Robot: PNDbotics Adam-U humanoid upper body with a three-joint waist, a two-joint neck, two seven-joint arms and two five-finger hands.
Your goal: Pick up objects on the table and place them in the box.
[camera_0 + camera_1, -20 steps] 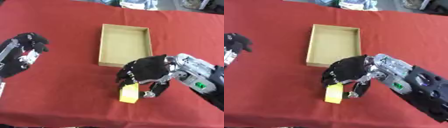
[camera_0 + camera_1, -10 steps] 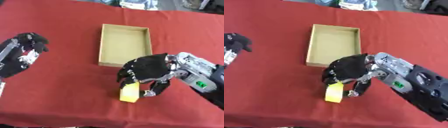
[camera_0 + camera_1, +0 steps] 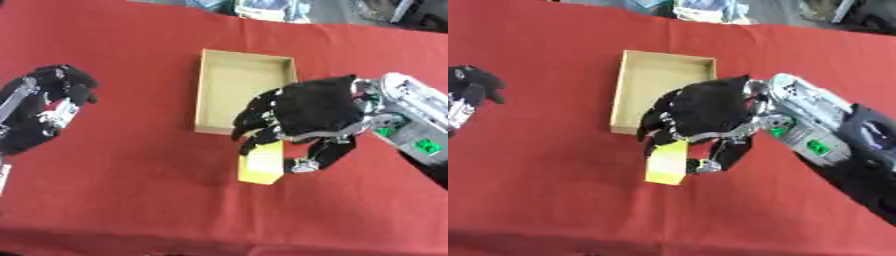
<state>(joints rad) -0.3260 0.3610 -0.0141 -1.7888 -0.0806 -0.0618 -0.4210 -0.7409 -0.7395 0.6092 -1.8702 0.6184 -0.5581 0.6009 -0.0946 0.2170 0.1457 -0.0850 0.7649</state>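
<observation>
Arching over yellow block, right hand fingers curled round it.

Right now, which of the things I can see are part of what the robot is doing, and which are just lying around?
Part of the job:
- yellow block, under the curled fingers of the right hand
- open cardboard box, just beyond the block

Just there:
- left hand, idle at the table's left side
- red tablecloth
- blurred clutter past the table's far edge, too unclear to name
</observation>
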